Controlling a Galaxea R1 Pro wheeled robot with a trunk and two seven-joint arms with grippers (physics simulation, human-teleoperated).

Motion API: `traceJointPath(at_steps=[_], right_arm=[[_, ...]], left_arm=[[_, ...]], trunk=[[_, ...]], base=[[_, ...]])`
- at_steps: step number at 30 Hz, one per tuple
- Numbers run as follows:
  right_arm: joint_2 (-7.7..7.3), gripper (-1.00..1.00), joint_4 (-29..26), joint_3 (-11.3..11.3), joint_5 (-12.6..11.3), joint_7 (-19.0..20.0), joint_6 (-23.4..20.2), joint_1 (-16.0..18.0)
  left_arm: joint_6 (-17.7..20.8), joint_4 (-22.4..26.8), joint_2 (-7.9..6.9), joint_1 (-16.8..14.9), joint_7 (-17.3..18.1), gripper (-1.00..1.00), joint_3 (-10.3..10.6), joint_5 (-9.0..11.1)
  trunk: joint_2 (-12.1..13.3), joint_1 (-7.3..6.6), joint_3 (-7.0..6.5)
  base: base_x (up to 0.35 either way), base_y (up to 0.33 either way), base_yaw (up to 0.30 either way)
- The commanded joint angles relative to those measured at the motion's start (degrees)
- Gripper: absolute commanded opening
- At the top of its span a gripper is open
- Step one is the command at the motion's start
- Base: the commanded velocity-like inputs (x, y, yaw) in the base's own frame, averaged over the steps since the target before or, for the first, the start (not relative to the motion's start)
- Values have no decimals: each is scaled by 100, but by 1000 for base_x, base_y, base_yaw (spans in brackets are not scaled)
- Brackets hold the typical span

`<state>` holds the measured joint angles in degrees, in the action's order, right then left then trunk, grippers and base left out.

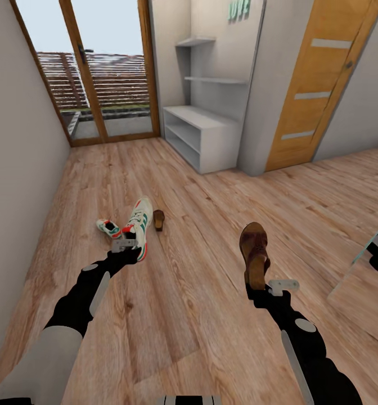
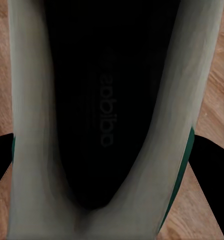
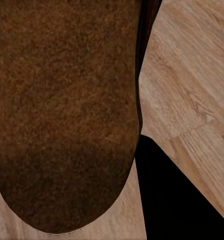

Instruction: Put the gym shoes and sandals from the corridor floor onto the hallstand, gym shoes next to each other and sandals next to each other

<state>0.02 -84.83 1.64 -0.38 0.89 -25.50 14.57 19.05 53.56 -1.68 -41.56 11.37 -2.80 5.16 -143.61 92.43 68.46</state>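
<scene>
Left gripper clamped on a sneaker by the heel, toe pointing away, dark inside close to the wrist camera; right gripper clamped on a sandal, sole near its camera; second sneaker and second sandal lying on the floor, either side of the held sneaker; rack well beyond, against the wall.
</scene>
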Motion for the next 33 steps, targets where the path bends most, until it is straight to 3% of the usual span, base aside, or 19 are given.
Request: traceJointPath(at_steps=[1,5,33], right_arm=[[0,-100,-9,3,-23,-1,-35,2],[-1,-100,-11,3,-23,-1,-35,2],[0,-100,-16,3,-23,-1,-36,2]], left_arm=[[46,6,1,-1,14,-100,-10,46],[46,6,1,-1,14,-100,-10,46],[46,6,1,-1,14,-100,-10,46]], trunk=[[0,-3,-28],[5,-14,-154],[5,-14,-418]], base=[[0,0,0],[0,0,0],[0,0,0]])
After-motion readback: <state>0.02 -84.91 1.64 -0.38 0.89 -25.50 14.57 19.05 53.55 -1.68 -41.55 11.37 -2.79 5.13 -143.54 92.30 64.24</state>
